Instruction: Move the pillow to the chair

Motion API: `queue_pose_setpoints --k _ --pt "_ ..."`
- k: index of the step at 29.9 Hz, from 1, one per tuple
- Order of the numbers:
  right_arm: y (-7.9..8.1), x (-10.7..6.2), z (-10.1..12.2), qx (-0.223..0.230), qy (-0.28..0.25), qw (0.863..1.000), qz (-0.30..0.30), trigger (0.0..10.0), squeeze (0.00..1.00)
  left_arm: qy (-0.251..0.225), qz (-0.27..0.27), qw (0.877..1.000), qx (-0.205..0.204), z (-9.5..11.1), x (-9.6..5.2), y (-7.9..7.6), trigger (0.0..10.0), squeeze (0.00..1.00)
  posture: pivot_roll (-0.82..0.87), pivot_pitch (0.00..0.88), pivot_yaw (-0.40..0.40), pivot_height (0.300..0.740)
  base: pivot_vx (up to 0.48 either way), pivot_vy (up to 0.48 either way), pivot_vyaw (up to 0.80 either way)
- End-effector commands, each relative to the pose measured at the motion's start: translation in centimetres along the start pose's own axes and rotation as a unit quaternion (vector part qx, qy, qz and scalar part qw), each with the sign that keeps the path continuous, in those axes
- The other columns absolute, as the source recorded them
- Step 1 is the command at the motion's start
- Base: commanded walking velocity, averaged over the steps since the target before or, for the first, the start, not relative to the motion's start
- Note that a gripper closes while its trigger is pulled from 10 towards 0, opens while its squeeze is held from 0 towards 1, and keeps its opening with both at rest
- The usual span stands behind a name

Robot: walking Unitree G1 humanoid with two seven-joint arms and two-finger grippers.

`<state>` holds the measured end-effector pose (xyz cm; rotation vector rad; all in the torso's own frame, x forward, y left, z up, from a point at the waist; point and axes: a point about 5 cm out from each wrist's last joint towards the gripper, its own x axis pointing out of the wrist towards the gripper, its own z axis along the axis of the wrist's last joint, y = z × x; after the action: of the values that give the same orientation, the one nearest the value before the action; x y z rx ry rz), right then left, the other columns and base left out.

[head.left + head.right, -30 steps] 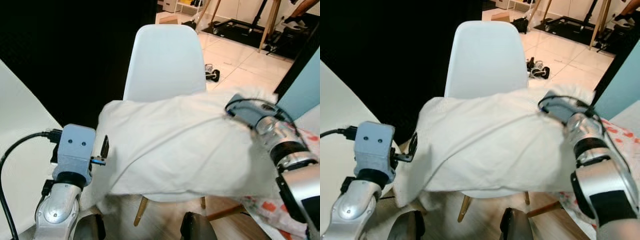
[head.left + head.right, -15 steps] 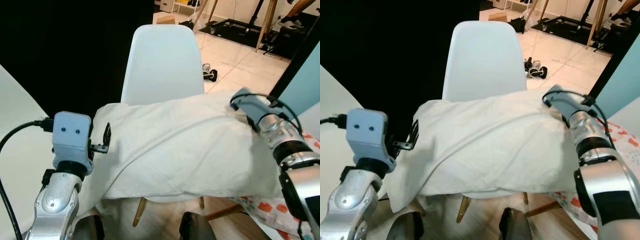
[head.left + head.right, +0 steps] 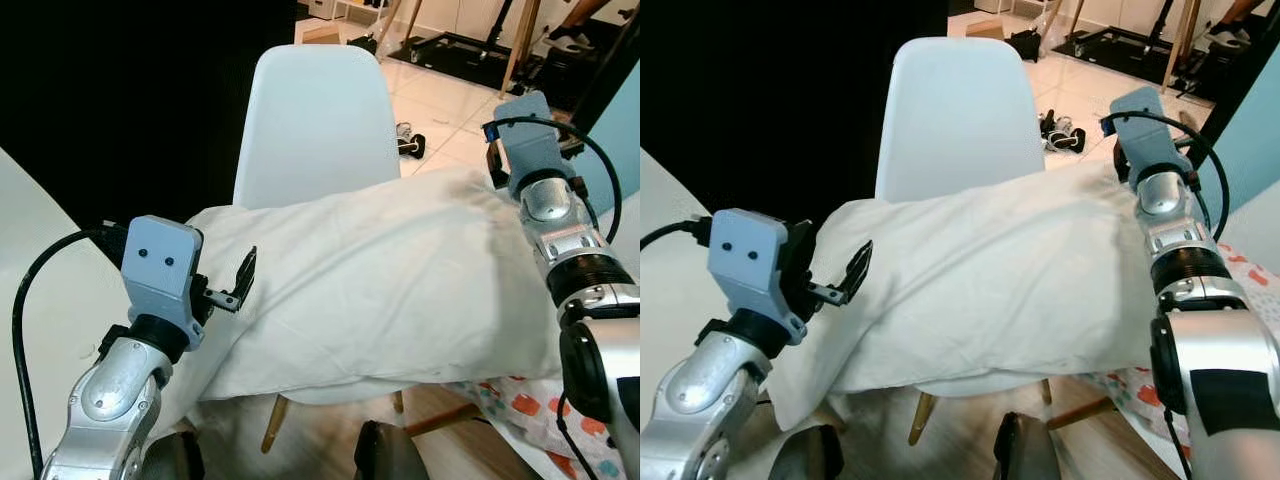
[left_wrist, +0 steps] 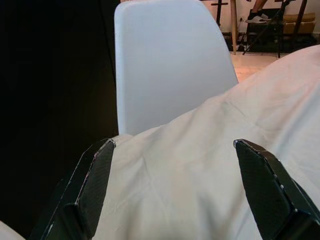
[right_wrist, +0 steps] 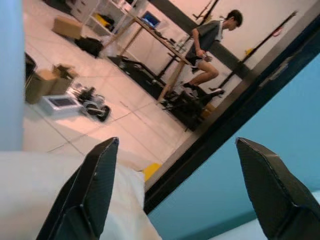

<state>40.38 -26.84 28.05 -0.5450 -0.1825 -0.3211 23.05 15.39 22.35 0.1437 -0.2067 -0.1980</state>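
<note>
1. The pillow (image 3: 380, 285) is seen lying across the seat of the white chair (image 3: 312, 120), its ends overhanging both sides; the task appears nearly done.
2. The left gripper (image 4: 177, 192) is shown with its jaws spread wide, nothing pinched; the pillow's near edge lies just ahead of and between the fingertips (image 4: 97, 172), apart from them.
3. The right gripper (image 5: 177, 187) is likewise spread and empty, raised above the pillow's far corner, which shows just below its jaws.
4. The step in hand is judged to be release and withdrawal. It is best done with the jaws kept spread and drawn straight back, so that no fabric is snagged.
5. The overhang should be watched: the pillow could slide off if brushed.
6. A person (image 5: 210, 37) is seen far beyond the right jaws.
</note>
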Motion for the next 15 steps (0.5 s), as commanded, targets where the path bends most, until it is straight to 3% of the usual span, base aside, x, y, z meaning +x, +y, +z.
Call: queue_pose_setpoints --k 1,2,3,4,5,6,7,9,10,11,13,14,15 --pt "-0.6 0.0 0.1 0.05 -0.006 0.999 0.004 10.0 1.0 0.003 -0.007 1.0 0.001 -0.2 0.1 0.1 10.0 0.0 0.07 0.094 -0.135 0.391 0.0 0.0 0.0" --pt "0.7 0.1 0.7 0.158 -0.011 0.985 0.069 10.0 0.0 0.001 -0.004 1.0 0.001 -0.1 0.2 0.2 10.0 0.0 0.07 0.088 -0.136 0.391 0.0 0.0 0.0" --pt "1.6 0.0 1.2 0.225 -0.023 0.967 0.114 10.0 0.0 -0.001 -0.004 1.0 0.001 -0.1 0.2 0.3 10.0 0.0 0.06 0.086 -0.136 0.391 0.0 0.0 0.0" --pt "1.6 0.0 1.2 0.225 -0.023 0.967 0.114 10.0 0.0 -0.001 -0.004 1.0 0.001 -0.1 0.2 0.3 10.0 0.0 0.06 0.086 -0.136 0.391 0.0 0.0 0.0" --pt "3.2 -0.3 1.8 0.262 -0.032 0.945 0.191 10.0 0.0 -0.004 0.007 1.0 0.002 0.0 0.3 0.6 10.0 0.0 0.06 0.081 -0.138 0.391 0.0 0.0 0.0" --pt "5.0 -1.0 2.2 0.268 -0.047 0.919 0.285 10.0 0.0 -0.007 0.026 1.0 0.004 0.1 0.4 1.0 10.0 0.0 0.05 0.074 -0.143 0.391 0.0 0.0 0.0" --pt "5.0 -1.0 2.2 0.268 -0.047 0.919 0.285 10.0 0.0 -0.007 0.026 1.0 0.004 0.1 0.4 1.0 10.0 0.0 0.05 0.074 -0.143 0.391 0.0 0.0 0.0" --pt "7.2 -2.3 1.7 0.243 -0.046 0.894 0.373 10.0 0.0 -0.006 0.068 0.998 0.009 -0.1 0.5 1.8 10.0 0.0 0.05 0.056 -0.15 0.391 0.0 0.0 0.0" --pt "7.2 -2.3 1.7 0.243 -0.046 0.894 0.373 10.0 0.0 -0.006 0.068 0.998 0.009 -0.1 0.5 1.8 10.0 0.0 0.05 0.056 -0.15 0.391 0.0 0.0 0.0" --pt "7.8 -2.6 1.4 0.268 -0.033 0.884 0.381 10.0 0.0 -0.002 0.087 0.996 0.01 -0.3 0.4 2.1 10.0 0.0 0.05 0.049 -0.153 0.391 0.0 0.0 0.0" --pt "7.8 -2.6 1.4 0.268 -0.033 0.884 0.381 10.0 0.0 -0.002 0.087 0.996 0.01 -0.3 0.4 2.1 10.0 0.0 0.05 0.049 -0.153 0.391 0.0 0.0 0.0" --pt "8.4 -3.0 1.2 0.352 -0.033 0.86 0.368 10.0 0.0 0.013 0.119 0.993 0.004 -1.0 0.4 2.4 10.0 0.0 0.05 0.028 -0.156 0.391 0.0 0.0 0.0" --pt "8.4 -3.0 1.2 0.352 -0.033 0.86 0.368 10.0 0.0 0.013 0.119 0.993 0.004 -1.0 0.4 2.4 10.0 0.0 0.05 0.028 -0.156 0.391 0.0 0.0 0.0"
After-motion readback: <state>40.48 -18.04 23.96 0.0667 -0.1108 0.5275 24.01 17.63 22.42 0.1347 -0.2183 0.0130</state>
